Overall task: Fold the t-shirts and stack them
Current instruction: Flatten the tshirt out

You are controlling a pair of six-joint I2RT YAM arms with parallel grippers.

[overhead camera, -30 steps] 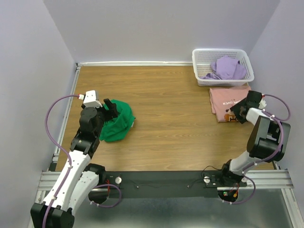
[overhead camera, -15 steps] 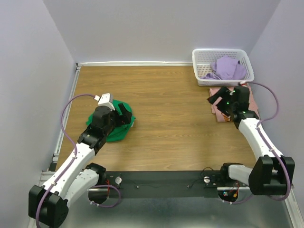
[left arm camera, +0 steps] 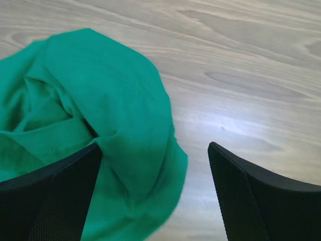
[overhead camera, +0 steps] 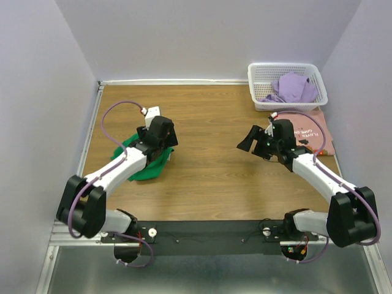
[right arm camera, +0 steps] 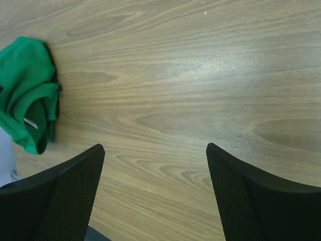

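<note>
The wooden table (overhead camera: 208,116) carries all three t-shirts. The dusty pink t-shirt (overhead camera: 312,130) lies folded flat at the far right, just in front of the white lattice basket (overhead camera: 258,72), and the right arm crosses its near left corner. The bright green t-shirt (left arm camera: 95,100) sits crumpled in a loose heap on the left side, half hidden under the left arm in the top view. The lavender t-shirt (overhead camera: 294,87) is bunched inside the basket. The left gripper (left arm camera: 153,149) hangs over the green heap's edge, jaws spread wide, gripping nothing. The right gripper (right arm camera: 154,146) hovers over bare wood near mid-table, likewise spread and empty. The pink shirt's printed lettering is too small to read; a small white neck label (right arm camera: 30,122) on the green one is illegible
</note>
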